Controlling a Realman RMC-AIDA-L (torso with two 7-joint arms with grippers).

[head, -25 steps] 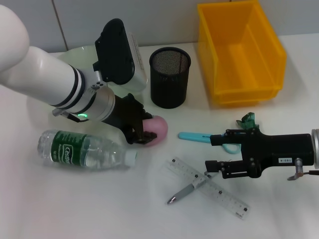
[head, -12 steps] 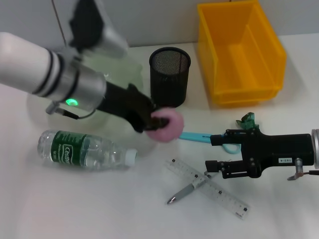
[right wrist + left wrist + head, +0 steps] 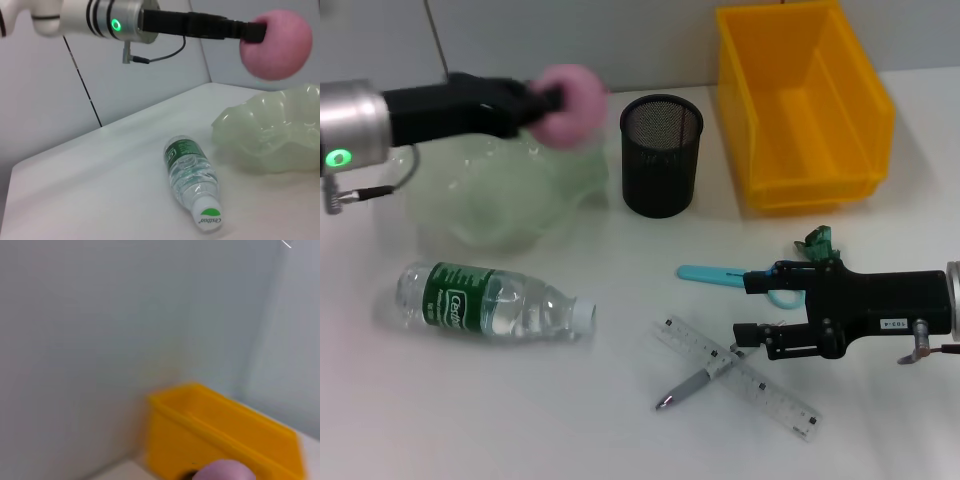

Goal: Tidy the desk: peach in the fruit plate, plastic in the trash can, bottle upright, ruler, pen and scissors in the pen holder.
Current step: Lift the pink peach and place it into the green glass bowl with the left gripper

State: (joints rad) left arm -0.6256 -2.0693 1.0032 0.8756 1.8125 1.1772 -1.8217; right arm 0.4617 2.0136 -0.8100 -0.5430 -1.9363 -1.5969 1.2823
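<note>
Peach (image 3: 572, 103), pink and matte, clamped in left gripper (image 3: 542, 99) above the far right rim of the wavy translucent green fruit plate (image 3: 490, 200). Clear ribbed bottle (image 3: 490, 301) lies flat, near left. Right gripper (image 3: 745, 340) sits low, jaws parted and empty, above clear ruler (image 3: 740, 378) crossed by grey pen (image 3: 692, 385); teal scissors (image 3: 715, 275) partly hidden behind it. Black mesh pen holder (image 3: 661, 155) stands beside yellow plastic bin (image 3: 802, 108).

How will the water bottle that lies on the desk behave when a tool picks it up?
The bottle lies on its side, so a push would probably roll it. It looks mostly full, so likely heavy for its size. Its clear, smooth plastic may slip or dent under a tight grip.
</note>
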